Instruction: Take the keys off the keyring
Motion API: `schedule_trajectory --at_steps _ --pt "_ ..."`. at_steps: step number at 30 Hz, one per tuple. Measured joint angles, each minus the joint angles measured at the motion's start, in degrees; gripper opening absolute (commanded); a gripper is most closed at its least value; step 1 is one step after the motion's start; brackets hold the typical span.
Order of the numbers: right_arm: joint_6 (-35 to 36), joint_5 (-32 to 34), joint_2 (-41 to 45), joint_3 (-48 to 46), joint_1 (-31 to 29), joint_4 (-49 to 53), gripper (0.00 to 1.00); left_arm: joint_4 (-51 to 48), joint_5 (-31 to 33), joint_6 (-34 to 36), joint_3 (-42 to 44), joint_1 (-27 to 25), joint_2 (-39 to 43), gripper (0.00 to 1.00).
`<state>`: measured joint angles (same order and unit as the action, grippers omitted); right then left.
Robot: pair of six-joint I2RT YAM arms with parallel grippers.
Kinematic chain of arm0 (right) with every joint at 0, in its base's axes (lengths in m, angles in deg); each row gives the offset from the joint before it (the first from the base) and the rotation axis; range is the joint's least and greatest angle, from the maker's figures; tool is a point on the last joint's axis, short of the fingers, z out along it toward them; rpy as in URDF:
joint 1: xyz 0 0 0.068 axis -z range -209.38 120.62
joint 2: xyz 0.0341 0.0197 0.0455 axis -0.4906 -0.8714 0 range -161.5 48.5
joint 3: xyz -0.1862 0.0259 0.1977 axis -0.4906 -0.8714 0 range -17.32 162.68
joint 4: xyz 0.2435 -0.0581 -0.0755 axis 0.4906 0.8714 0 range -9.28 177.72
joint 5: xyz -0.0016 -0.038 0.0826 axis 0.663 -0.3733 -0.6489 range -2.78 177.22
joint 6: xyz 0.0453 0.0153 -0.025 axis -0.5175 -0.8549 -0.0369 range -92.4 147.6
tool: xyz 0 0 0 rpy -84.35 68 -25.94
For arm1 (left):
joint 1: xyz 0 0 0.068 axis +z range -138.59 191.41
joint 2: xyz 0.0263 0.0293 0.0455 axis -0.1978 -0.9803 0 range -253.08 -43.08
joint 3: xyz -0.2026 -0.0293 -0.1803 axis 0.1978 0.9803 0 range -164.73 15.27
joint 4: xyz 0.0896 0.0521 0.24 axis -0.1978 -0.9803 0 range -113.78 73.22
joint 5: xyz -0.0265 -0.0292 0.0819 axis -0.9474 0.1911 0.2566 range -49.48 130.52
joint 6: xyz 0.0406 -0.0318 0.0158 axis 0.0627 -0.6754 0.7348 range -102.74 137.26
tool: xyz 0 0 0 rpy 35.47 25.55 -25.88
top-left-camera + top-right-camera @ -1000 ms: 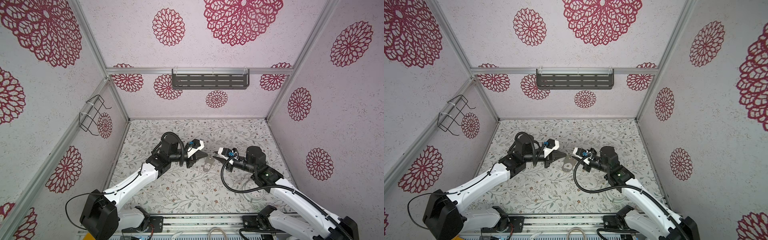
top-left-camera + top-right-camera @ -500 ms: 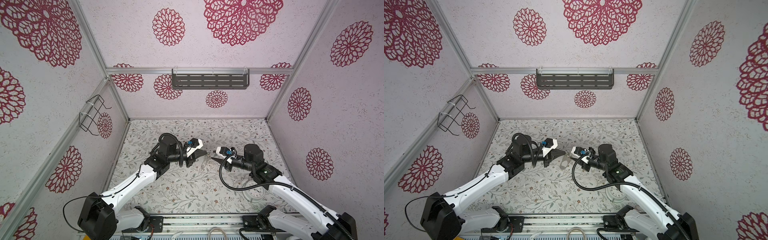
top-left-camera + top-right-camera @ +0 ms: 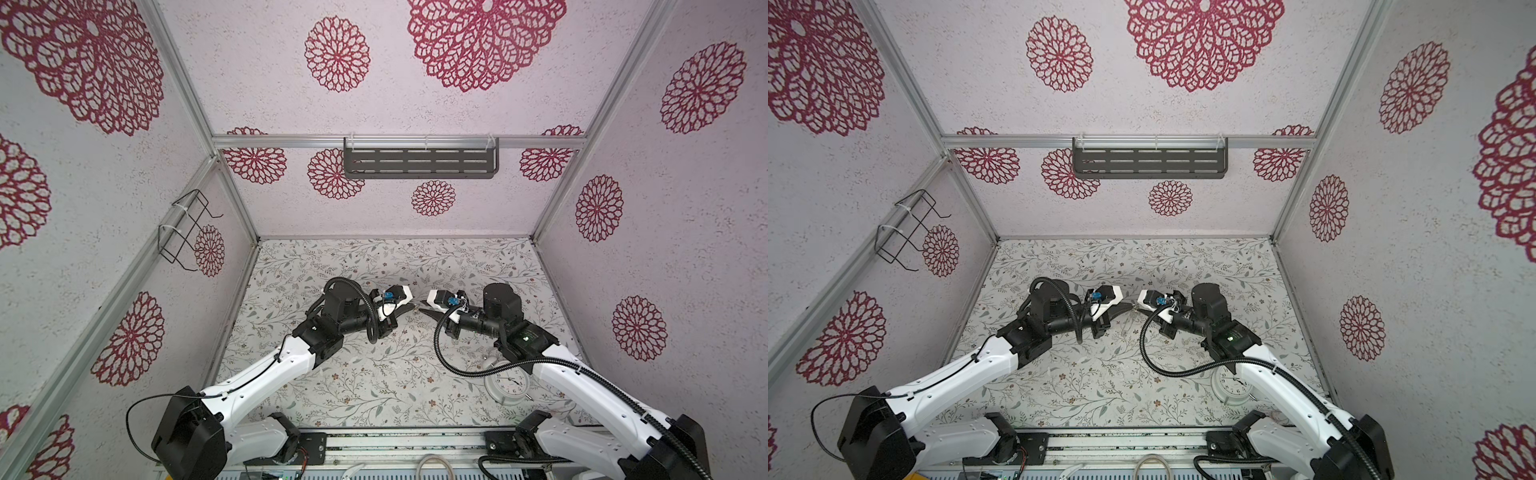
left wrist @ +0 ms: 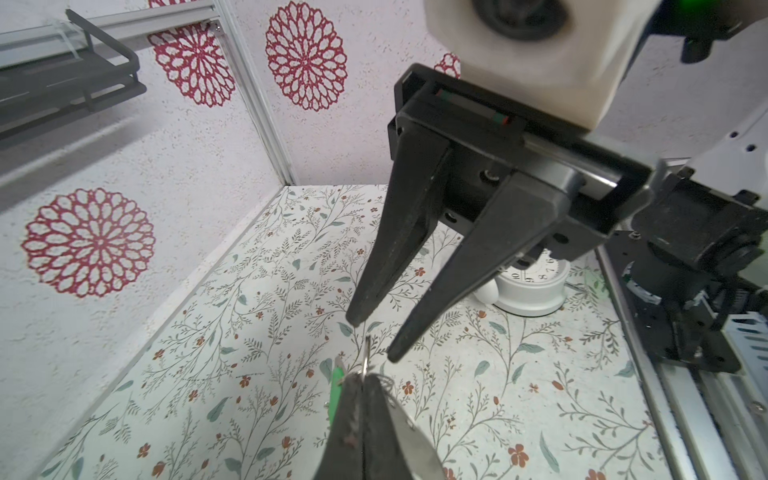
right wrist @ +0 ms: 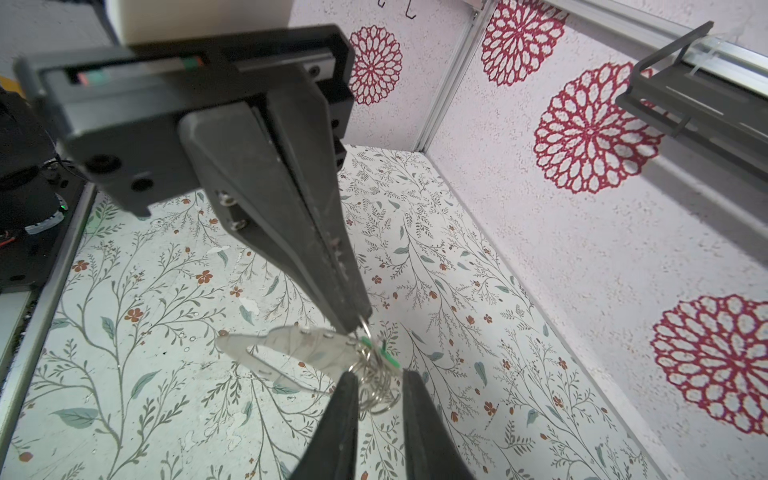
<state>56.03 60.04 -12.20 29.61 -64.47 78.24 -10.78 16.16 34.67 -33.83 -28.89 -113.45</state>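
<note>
Working a key free calls for the right gripper (image 4: 374,338) to close on just one of the split rings (image 5: 374,388), not the whole cluster, then draw straight away from the other arm's grip without twisting. Its jaws stand a little apart, straddling those rings; whether they touch cannot be told. The left gripper (image 5: 356,326) is pressed together on a ring at its tip. From there the keyring (image 5: 291,347) and the green-tagged key (image 4: 336,381) hang, mid-frame in both top views, above the table (image 3: 353,386).
</note>
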Motion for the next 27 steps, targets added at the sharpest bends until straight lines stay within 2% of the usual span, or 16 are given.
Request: schedule_trajectory --at_steps 4,10,21,27 --pt "0.50 -0.04 -0.66 0.68 0.00 0.28 0.20 0.61 2.62 1.16 1.25 -0.74 1.01 0.00" --pt "1.44 -1.14 -1.73 2.16 0.00 1.90 0.15 0.57 2.54 1.88 1.49 -0.72 1.92 0.00" --pt "2.01 -4.42 -1.99 2.49 0.00 3.69 0.10 -0.39 -2.73 1.49 1.46 0.81 1.95 0.00" --pt "1.97 -5.77 -1.88 2.47 0.00 3.76 0.01 -2.64 -5.95 1.46 0.37 1.79 1.86 0.00"
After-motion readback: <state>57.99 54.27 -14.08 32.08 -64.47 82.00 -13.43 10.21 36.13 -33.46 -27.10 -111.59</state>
